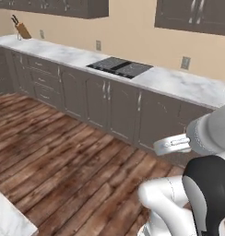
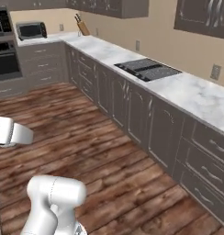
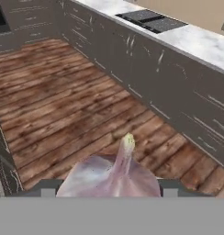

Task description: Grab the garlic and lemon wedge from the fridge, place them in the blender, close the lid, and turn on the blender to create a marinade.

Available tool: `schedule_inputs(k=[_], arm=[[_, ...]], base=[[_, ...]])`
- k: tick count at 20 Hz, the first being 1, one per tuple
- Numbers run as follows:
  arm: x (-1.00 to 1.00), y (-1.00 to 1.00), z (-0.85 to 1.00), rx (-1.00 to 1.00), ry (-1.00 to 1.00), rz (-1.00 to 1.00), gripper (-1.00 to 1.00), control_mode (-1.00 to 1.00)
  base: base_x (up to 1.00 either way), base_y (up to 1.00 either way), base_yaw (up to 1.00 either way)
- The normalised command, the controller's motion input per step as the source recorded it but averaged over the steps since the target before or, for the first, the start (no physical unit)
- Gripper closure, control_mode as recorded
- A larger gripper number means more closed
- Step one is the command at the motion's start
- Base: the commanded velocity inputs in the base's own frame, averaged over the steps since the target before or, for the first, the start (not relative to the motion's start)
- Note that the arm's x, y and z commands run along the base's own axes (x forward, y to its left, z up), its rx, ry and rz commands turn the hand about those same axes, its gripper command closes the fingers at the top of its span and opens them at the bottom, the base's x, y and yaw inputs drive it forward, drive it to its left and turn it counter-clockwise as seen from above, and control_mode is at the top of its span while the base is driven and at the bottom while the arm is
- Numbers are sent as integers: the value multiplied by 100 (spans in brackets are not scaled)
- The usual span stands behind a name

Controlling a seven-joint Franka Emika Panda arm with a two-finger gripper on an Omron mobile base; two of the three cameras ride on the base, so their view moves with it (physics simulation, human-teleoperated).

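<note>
The garlic (image 3: 114, 174), a pinkish-white bulb with a pointed top, sits close in front of the hand camera, point up. My gripper (image 3: 109, 189) is shut on the garlic, with a dark fingertip (image 3: 46, 188) on its left and another on its right. The bulb hangs above the wooden floor (image 3: 63, 105), well short of the cabinets. The lemon wedge, fridge, blender and lid are out of view.
A long marble counter (image 1: 179, 83) on dark grey cabinets (image 2: 132, 110) runs along the wall, with a black cooktop (image 1: 120, 67) set into it. A knife block (image 1: 22, 30) stands at its far end, near a toaster oven (image 2: 31, 30) and a wall oven (image 2: 4, 59). A marble corner (image 1: 8, 221) lies low on the left.
</note>
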Motion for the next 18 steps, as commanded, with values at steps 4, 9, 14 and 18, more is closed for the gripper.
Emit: schedule_inputs(k=[4,9,14,18], arm=[[0,0,0,0,0,0,100,100],[0,0,0,0,0,0,100,100],[0,0,0,0,0,0,100,100],[0,0,0,0,0,0,100,100]], base=[[100,-41,46],[100,-33,47],[100,-22,50],[100,-19,51]])
